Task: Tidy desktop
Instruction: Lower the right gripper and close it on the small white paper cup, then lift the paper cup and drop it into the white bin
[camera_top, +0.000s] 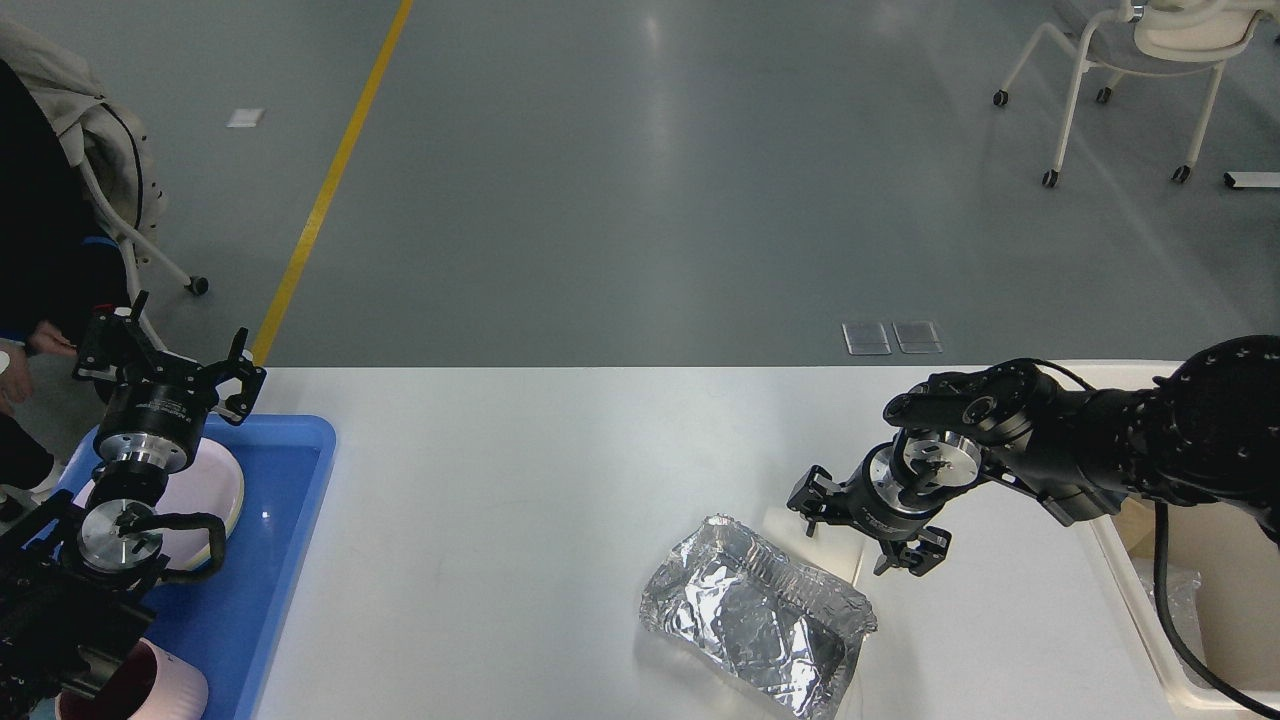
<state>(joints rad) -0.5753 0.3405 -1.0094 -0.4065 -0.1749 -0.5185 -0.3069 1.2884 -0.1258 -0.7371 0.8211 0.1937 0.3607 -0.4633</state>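
The white desktop (520, 520) fills the lower middle of the head view. A crumpled silver foil tray (760, 625) lies on it at the near right. A thin pale sheet (835, 552) lies flat just behind the foil, partly under my right gripper (862, 528). That gripper is open and empty, pointing down and left, close over the sheet. My left gripper (168, 358) is open and empty, held above the far end of the blue tray (290, 520).
The blue tray at the left holds a white plate (215, 480) and a pink cup (160, 690). A cream-white bin (1150, 620) stands off the desktop's right edge. A person (30, 300) stands at the far left. A wheeled chair (1130, 60) is at the back right.
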